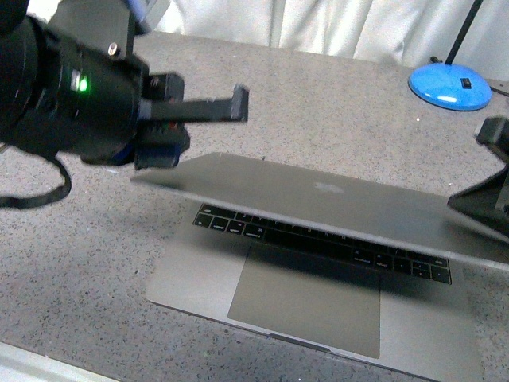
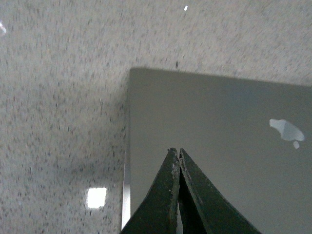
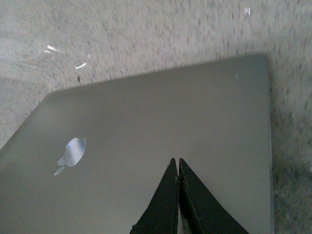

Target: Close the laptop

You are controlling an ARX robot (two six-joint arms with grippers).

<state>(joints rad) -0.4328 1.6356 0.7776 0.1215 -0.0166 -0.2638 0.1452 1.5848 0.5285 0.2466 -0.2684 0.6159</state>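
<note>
At the left, the left gripper (image 2: 178, 152) is seen with its jaws pressed together and nothing held between them. Its tips are poised over the left part of the lid (image 1: 318, 195), near that edge. Whether the metal is actually touched cannot be told.

The laptop (image 1: 413, 334) is placed in the middle of the speckled table (image 1: 71, 263), with its base flat. The lid is tilted low over the keyboard (image 1: 318, 239), so only the front rows of keys and the trackpad (image 1: 306, 298) are left uncovered.

The lid is judged to be thin, stiff and smooth, so fingertips are likely to slide on it. The screen behind it is judged fragile, so a hard drop onto the keys is best avoided. No pinch seems to be needed: downward pressure is best applied on the lid's outer face, towards its free edge. It should be shared evenly between both sides so that the panel is not twisted. The base may be shifted across the table if the push is angled.

A blue lamp base (image 1: 449, 86) is seen at the back right, well apart from the laptop.

At the right, the right gripper (image 3: 177, 162) is likewise closed on nothing, over the lid's right part.
</note>
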